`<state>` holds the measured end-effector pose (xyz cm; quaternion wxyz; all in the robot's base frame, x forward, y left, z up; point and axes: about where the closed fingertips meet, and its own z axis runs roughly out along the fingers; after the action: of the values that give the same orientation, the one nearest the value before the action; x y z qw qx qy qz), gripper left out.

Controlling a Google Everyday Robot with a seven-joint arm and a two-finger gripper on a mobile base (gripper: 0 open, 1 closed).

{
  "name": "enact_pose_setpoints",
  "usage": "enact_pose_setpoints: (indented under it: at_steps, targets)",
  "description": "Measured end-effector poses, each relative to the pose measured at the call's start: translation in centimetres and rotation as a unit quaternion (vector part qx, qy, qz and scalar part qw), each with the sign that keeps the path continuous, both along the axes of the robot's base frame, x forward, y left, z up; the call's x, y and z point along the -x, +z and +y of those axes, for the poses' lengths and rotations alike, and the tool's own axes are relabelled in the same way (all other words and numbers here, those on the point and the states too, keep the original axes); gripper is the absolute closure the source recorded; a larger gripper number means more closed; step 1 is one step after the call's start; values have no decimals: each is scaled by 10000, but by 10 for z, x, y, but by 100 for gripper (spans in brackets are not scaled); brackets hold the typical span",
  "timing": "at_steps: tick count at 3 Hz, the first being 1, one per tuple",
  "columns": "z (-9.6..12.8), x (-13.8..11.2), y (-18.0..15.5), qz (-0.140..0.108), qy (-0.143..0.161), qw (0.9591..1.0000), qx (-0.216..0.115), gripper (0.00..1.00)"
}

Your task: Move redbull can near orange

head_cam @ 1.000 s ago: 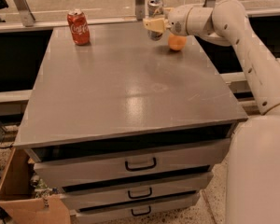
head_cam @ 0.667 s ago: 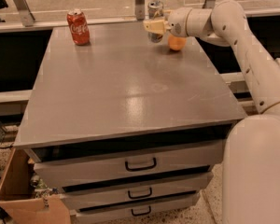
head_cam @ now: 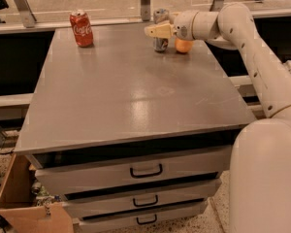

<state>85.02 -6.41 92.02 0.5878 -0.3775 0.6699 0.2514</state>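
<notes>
Gripper point(head_cam: 153, 30) reaches across the redbull can point(head_cam: 160, 16), which stands just beside the orange point(head_cam: 184, 46) (jaws wide open).

Warm light throws pale glare on the table point(head_cam: 111, 86), the claw point(head_cam: 154, 31) lit at its far edge
</notes>
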Motion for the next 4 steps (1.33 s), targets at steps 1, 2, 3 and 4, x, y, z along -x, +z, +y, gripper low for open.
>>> enact_pose_setpoints:
  at_steps: [1, 2, 3, 4]
  targets:
    - [-1, 0, -2, 21, -13, 10000, 0, 0]
    - [-3, 1, -2, 24, -23, 10000, 36, 0]
    - [-12, 10, 19, -135, 45, 9995, 268, 0]
    - [-40, 38, 65, -514, 72, 9970, 575, 0]
